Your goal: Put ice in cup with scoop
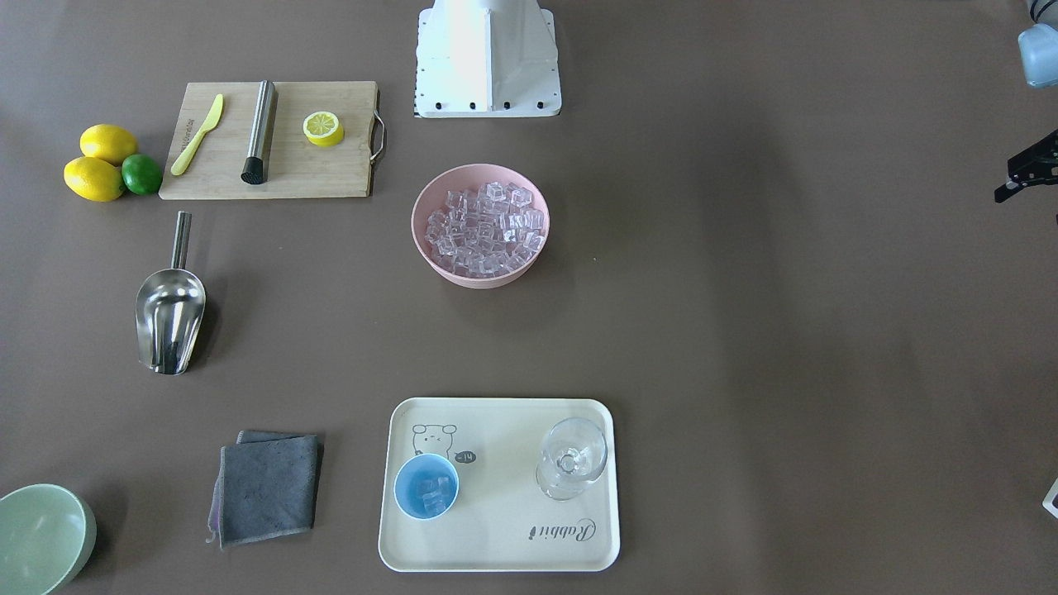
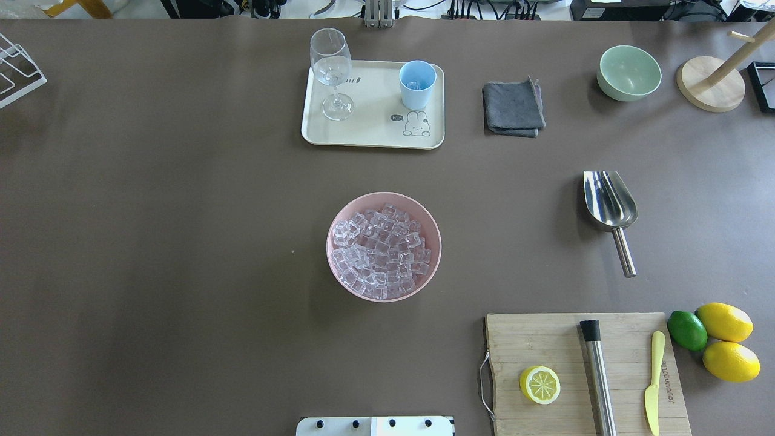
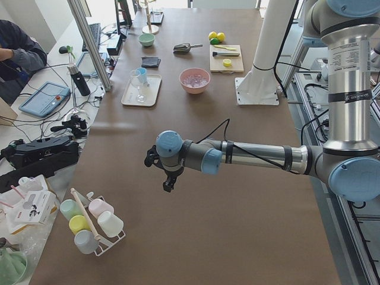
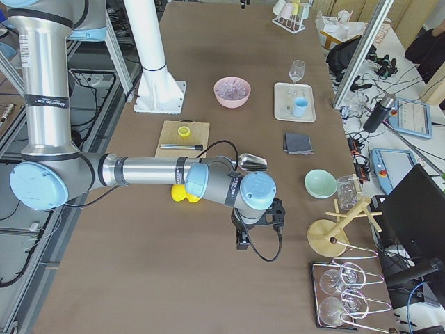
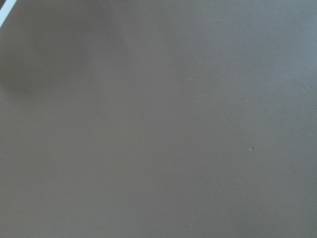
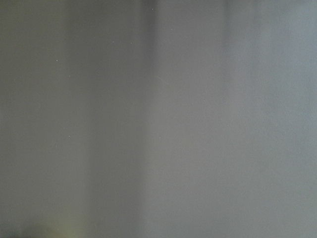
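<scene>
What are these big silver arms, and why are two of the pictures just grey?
They are a robot's left arm and right arm. Each ends in a claw for grabbing. The left claw and the right claw hang over bare table, holding nothing I can see. Two pictures look down from above and two look from the table's ends. The grey ones come from cameras on the wrists, which see only the tabletop. On it are a pink bowl full of ice, a shiny scoop, and a tray with a blue cup and a glass. A few cubes already sit in the cup.
</scene>
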`<state>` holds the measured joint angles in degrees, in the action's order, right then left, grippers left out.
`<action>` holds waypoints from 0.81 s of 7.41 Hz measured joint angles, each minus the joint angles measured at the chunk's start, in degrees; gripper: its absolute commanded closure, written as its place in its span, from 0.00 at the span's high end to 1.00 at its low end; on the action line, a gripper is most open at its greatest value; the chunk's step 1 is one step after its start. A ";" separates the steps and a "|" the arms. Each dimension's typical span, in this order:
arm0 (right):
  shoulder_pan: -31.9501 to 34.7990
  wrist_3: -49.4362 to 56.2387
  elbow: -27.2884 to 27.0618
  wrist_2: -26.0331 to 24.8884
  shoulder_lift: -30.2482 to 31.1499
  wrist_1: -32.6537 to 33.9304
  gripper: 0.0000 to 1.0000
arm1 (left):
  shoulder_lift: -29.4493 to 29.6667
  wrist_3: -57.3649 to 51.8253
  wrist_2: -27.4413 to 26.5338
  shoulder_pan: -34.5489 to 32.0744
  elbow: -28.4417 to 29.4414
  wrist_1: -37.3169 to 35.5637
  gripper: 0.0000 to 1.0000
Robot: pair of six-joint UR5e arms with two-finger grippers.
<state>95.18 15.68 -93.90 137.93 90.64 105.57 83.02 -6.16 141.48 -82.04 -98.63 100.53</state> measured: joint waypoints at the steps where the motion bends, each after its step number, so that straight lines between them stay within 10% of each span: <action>1: 0.00 0.01 0.13 0.13 0.00 -0.11 1.00 | -1.48 -0.04 0.32 -2.80 0.48 -0.34 0.98; 6: 0.00 0.13 0.52 1.06 0.14 -0.17 1.00 | -2.23 1.42 -0.98 -5.42 3.10 -3.55 0.98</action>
<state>95.18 15.81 -93.38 138.99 90.78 105.40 80.79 -4.74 140.49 -87.47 -95.53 96.98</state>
